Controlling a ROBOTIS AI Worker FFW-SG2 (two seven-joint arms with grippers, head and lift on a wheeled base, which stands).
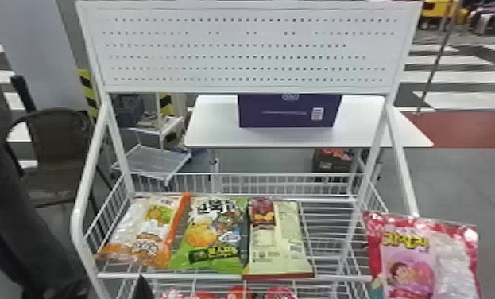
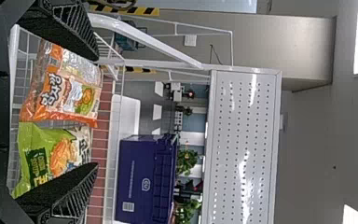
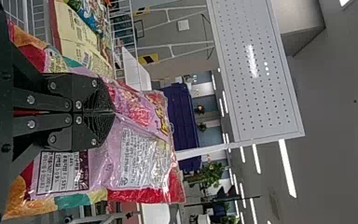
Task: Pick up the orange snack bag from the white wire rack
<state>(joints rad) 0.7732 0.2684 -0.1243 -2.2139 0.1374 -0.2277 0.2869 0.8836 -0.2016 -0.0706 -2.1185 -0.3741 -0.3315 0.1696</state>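
Note:
The orange snack bag (image 1: 147,232) lies at the left end of the white wire rack (image 1: 329,222), beside a green bag. My left gripper (image 1: 142,288) is at the rack's front edge, just below the orange bag, its black tip showing. In the left wrist view the left gripper (image 2: 96,111) stands open, with the orange snack bag (image 2: 67,88) beyond its spread fingers and not touched. A pink snack bag (image 1: 411,258) hangs at the rack's right side; the right wrist view has my right gripper (image 3: 113,112) shut on this pink bag (image 3: 142,149).
A green bag (image 1: 214,234) and a pale yellow bag (image 1: 280,238) share the shelf. Red packages (image 1: 238,293) sit on a lower tier. White posts and a perforated panel (image 1: 250,49) frame the rack. Behind it, a purple box (image 1: 290,111) rests on a white table (image 1: 214,123).

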